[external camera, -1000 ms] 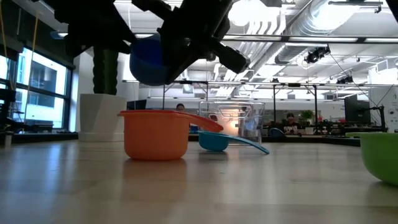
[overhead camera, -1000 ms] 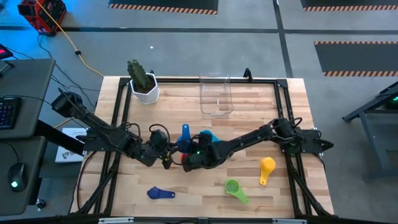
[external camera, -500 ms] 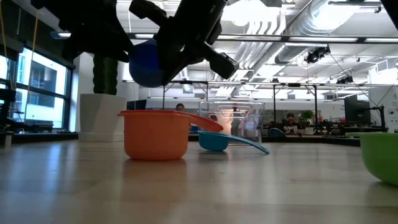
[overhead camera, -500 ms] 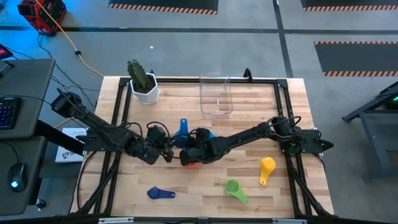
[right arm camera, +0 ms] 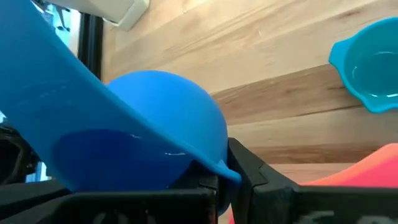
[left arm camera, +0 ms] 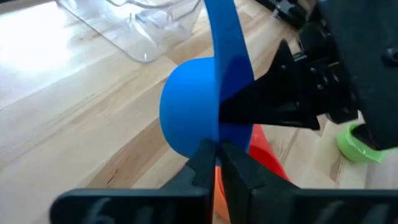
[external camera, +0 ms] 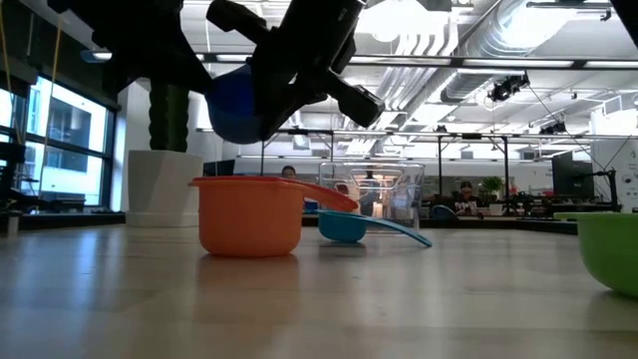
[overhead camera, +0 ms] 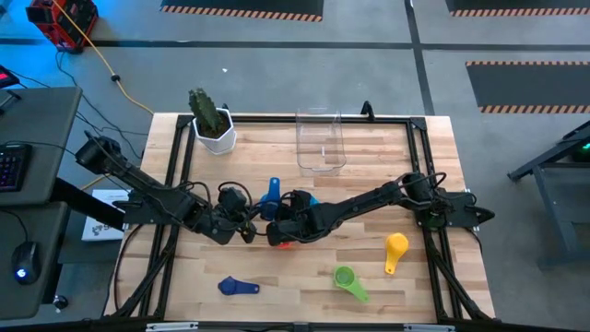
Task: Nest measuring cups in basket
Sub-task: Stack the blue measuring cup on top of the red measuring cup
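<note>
The blue measuring cup point(external camera: 237, 105) hangs in the air between both grippers, above the orange cup point(external camera: 249, 214), which stands upright on its base on the table. In the high view its handle point(overhead camera: 271, 192) points toward the far edge. My left gripper point(overhead camera: 253, 227) comes from the left and my right gripper point(overhead camera: 276, 229) from the right; both are shut on the blue cup. The light blue cup point(overhead camera: 310, 201) rests on the table just beyond them. The clear basket point(overhead camera: 320, 140) stands at the far edge. Yellow point(overhead camera: 395, 249), green point(overhead camera: 347, 277) and dark blue point(overhead camera: 236, 287) cups lie near the front. My left gripper pinches the blue cup's thin rim point(left arm camera: 216, 144) between its two fingers, at the side opposite the handle, coming in slanting down from the table's left. The cup is lifted clear and turned on edge. My right gripper pinches the rim point(right arm camera: 219, 165) of the bowl between its fingers, from the table's right. The bowl point(right arm camera: 161, 118) bulges to one side of the fingers and the handle slants away from them.
A white pot with a cactus point(overhead camera: 214, 124) stands at the far left corner. The black frame rails point(overhead camera: 175, 166) run along the table's sides. Bare wood lies between the grippers and the basket point(left arm camera: 143, 31).
The left gripper has closed on the blue cup, and both grippers have stayed nearly in place. The cup has turned slightly in the air and stays above the orange cup.
</note>
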### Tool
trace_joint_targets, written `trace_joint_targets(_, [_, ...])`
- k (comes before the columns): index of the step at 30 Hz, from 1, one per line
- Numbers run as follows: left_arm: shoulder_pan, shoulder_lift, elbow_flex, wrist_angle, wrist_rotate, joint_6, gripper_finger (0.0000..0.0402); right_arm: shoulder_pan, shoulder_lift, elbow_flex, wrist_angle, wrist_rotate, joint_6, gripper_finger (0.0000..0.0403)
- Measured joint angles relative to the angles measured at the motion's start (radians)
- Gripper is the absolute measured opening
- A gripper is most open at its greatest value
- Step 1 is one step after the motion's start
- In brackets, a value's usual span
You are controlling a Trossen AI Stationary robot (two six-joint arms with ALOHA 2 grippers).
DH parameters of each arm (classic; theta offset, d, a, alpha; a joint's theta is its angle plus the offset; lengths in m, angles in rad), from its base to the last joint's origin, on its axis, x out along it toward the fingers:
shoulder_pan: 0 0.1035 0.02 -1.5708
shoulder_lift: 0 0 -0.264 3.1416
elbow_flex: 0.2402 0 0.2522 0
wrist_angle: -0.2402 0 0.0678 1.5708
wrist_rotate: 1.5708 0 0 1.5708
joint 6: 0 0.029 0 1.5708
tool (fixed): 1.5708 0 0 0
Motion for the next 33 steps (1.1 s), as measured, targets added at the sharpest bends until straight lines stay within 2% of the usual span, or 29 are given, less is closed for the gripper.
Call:
trace_joint_targets(4, [0.002, -0.01, 0.0, -0.008, 0.028, 0.005, 0.0002, -0.006, -0.001, 0.003, -0.034, -0.044, -0.002, 0.0003])
trace_joint_targets(7, [0.004, -0.018, 0.0, -0.042, 0.027, 0.007, 0.0, -0.006, -0.007, 0.004, -0.042, -0.09, -0.022, 0.0027])
trace_joint_targets(12, [0.009, -0.021, -0.002, -0.065, 0.0, 0.01, 0.0002, 0.0, -0.029, 0.005, -0.069, -0.107, -0.077, 0.011])
trace_joint_targets(16, [0.008, -0.023, -0.002, -0.086, 0.001, 0.009, 0.0002, 0.006, -0.05, 0.004, -0.127, -0.064, -0.082, 0.0178])
trace_joint_targets(19, [0.008, -0.023, -0.002, -0.094, 0.002, 0.01, 0.0001, 0.008, -0.074, 0.004, -0.15, -0.038, -0.107, 0.0211])
trace_joint_targets(23, [0.007, -0.06, -0.002, -0.206, 0.012, 0.003, 0.0001, 0.016, -0.094, 0.003, -0.196, -0.031, -0.116, 0.0223])
trace_joint_targets(27, [0.014, -0.151, -0.002, -0.343, 0.015, 0.005, 0.0001, 0.025, -0.134, 0.003, -0.263, -0.018, -0.159, 0.0224])
trace_joint_targets(30, [0.052, -0.241, -0.002, -0.404, 0.046, 0.092, 0.0, 0.032, -0.168, 0.003, -0.328, -0.029, -0.228, 0.0224])
trace_joint_targets(33, [0.146, -0.328, -0.001, -0.418, 0.114, 0.19, 0.0, 0.047, -0.206, 0.003, -0.42, -0.054, -0.292, 0.0224])
